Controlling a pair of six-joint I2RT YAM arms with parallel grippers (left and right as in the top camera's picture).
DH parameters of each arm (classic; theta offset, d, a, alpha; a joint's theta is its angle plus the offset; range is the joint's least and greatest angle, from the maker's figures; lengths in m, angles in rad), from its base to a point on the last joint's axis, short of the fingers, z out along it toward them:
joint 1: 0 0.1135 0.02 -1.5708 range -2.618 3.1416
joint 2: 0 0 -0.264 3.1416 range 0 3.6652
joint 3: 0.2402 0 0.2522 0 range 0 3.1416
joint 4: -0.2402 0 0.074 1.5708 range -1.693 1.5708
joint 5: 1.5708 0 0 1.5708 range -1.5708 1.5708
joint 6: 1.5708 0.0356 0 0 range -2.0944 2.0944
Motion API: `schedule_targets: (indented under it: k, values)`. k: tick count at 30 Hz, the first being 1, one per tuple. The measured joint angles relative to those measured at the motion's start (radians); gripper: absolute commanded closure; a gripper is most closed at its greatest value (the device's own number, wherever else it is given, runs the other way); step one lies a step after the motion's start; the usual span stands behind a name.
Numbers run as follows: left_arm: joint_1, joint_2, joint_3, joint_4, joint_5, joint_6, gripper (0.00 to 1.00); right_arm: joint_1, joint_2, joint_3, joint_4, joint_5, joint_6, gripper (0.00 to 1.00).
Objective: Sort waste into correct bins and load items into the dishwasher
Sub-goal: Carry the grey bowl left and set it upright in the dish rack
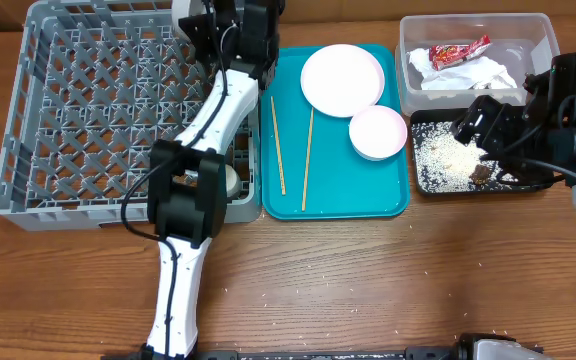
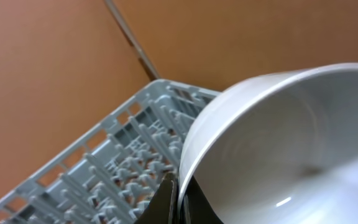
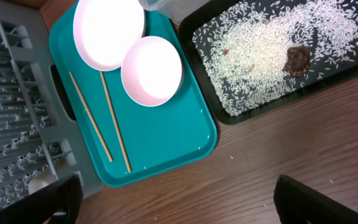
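Note:
My left gripper is shut on the rim of a white bowl, held tilted over the far side of the grey dish rack; it also shows in the overhead view. A small white cup sits in the rack's near right corner. On the teal tray lie a white plate, a second white bowl and two chopsticks. My right gripper is open and empty, hovering over the black tray of rice and a brown lump.
The clear tub at the back right holds the red wrapper and the crumpled napkin. A few rice grains are scattered on the brown table in front of the teal tray.

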Motion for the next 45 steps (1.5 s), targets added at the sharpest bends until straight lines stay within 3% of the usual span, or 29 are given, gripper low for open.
schedule_targets:
  k: [10,45]
  values:
    - [0.004,0.038,0.000,0.120,0.075,0.064,0.96,0.000,0.000,0.000,0.000,0.000,0.000,0.00]
    - [0.030,0.038,0.000,0.070,0.096,0.075,0.96,0.000,0.000,0.000,0.001,0.000,0.000,0.00]
